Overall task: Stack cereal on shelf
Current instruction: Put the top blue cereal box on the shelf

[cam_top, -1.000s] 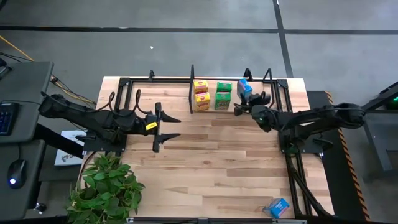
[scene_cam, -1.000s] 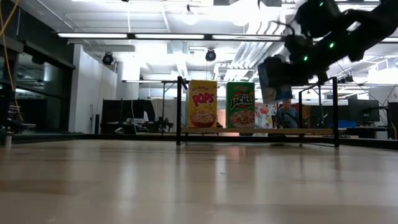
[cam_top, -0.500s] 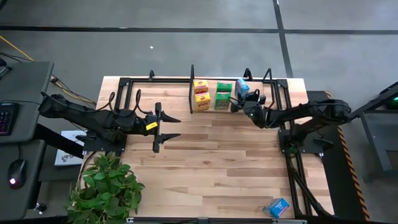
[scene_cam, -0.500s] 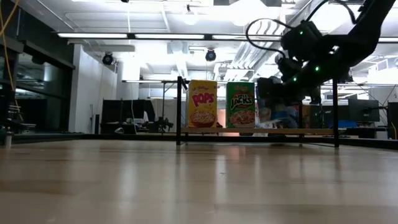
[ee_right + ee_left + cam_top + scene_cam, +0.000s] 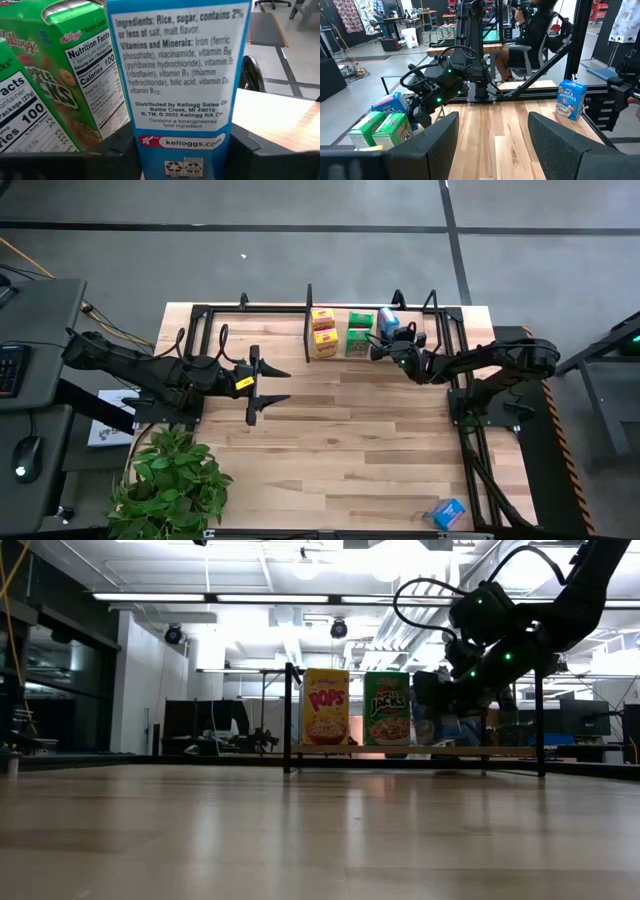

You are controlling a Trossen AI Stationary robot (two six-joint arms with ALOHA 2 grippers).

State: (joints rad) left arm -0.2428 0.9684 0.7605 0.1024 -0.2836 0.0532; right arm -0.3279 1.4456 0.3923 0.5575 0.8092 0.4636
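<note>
Since a second ago my right gripper has carried the blue box from up in the air down onto the shelf, right beside the green boxes; my left arm hasn't budged.

Left to right: my left gripper hangs over the left-middle of the tabletop, fingers spread, nothing between them, arm stretched out level from the left edge. On the shelf board the yellow boxes stand as a pair, one behind the other, then the green pair, then the blue one nearest the right post. My right arm reaches in from the right edge, wrist low and turned toward the shelf. The right wrist view shows the blue box's narrow side panel upright between my two fingers; jaws are loosening around it, and I can't tell if they still pinch it or have let go. A second blue box lies well apart, at the table's near right corner.

Handling, my guess: small cardboard, light, stiff enough but crushable, tips easily. Take it by the two broad faces around mid-height, gentle squeeze.
</note>
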